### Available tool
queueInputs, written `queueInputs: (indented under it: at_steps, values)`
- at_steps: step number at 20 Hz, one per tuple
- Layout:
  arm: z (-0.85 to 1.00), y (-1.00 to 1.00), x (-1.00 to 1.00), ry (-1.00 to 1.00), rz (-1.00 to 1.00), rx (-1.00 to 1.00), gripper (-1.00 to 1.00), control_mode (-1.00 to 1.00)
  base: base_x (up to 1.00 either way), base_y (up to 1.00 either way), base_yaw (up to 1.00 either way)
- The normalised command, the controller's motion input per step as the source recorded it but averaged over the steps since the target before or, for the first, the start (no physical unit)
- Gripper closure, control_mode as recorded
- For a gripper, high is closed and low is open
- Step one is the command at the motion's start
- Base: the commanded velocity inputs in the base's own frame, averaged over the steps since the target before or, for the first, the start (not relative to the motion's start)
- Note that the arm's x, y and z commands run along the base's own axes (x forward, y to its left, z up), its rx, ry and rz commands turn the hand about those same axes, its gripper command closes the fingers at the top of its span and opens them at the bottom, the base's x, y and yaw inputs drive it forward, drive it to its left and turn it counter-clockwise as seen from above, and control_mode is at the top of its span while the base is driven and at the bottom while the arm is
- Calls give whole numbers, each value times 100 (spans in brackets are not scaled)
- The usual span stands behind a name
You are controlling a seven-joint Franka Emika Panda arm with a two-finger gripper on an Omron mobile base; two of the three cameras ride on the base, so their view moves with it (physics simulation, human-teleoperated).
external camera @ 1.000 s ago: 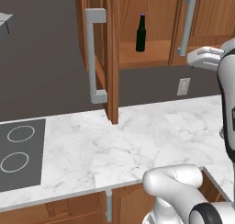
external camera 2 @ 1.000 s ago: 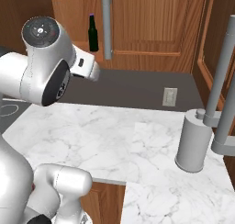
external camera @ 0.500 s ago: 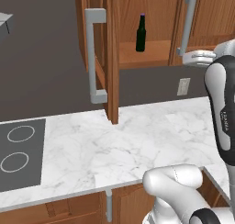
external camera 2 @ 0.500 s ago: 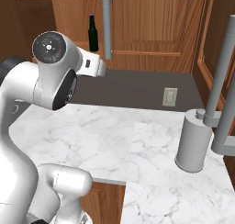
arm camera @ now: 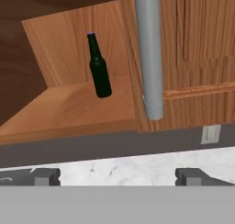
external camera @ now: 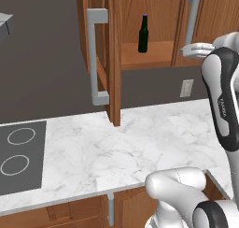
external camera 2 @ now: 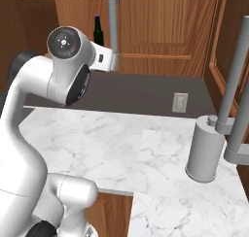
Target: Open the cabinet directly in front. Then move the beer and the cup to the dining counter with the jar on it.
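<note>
Cabinet: reddish-brown wooden wall unit above the table, left door swung out edge-on toward the base with its grey bar handle facing left, right door closed with its own grey bar handle. Beer: slim dark bottle with a purplish cap, upright on the cabinet's lower shelf, toward the back and near the closed door; in the hand view it stands just left of the right door's handle. Gripper: raised in front of the closed door beside its handle, fingers spread wide, grasping nothing; its two dark fingertips show at the bottom of the hand view with the shelf opening ahead. Table: white grey-veined marble top under the cabinet, with a dark cooktop at its left end. Grey cylinder: upright on the marble at the right. Wall outlet: on the dark wall below the cabinet.
</note>
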Motion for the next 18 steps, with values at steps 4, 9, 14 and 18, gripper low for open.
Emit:
queueInputs:
  at_steps: [4,9,14,18]
  values:
    - [8,-12,30,0,0,0,-100,-100,0,0,0]
    - [0,-13,35,0,0,0,-100,-100,0,0,0]
    - [0,-9,37,0,0,0,-100,-100,0,0,0]
    - [0,-7,36,-2,0,0,-100,-100,0,0,0]
